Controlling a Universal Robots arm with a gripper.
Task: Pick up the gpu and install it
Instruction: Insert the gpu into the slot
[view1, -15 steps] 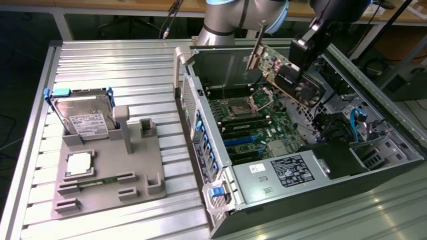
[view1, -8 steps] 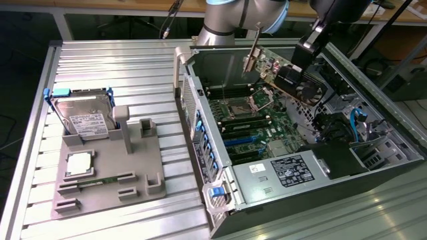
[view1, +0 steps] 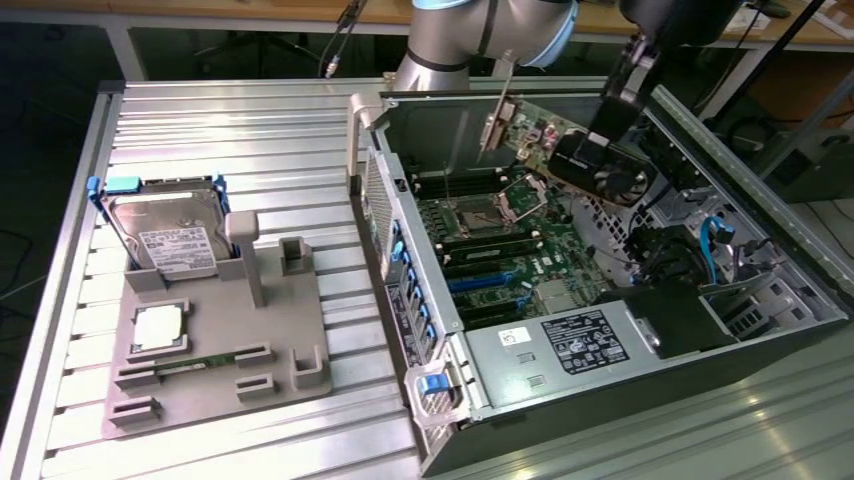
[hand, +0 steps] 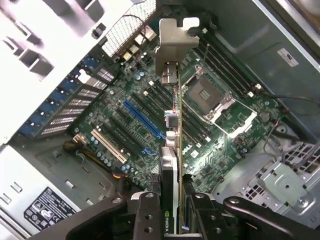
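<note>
An open computer case (view1: 747, 250) lies on its side on a ribbed metal counter (view1: 240, 140), its motherboard (view1: 501, 235) facing up. A robot arm reaches in from the far side of the scene.

The pincer (view1: 617, 105) is clamped on the gpu (view1: 587, 160) and holds it in the air over the far part of the case. In the exterior view the card hangs tilted: its black shroud and round fan face the exterior view's right, and its silver bracket (view1: 497, 120) points toward the exterior view's left. The card is raised above the motherboard, not seated in a slot.

In the wrist view the gpu (hand: 170, 160) is seen edge-on, running straight away from the pincer (hand: 172, 212). The 2 black fingers (hand: 145, 215) press on the card's near end from either side, with a green-and-black logo strip between them. The silver bracket (hand: 175, 45) is at the end farthest from the pincer. Below the card lies the motherboard — a long blue slot (hand: 142, 120) on one side of it, the square processor socket (hand: 207, 95) on the other.

On the counter beside the case, toward the exterior view's left, sits a gray holder tray (view1: 294, 345). It carries a silver hard drive (view1: 167, 240) with blue rails and a narrow green RAM stick (view1: 200, 360) — both well apart from the pincer.
</note>
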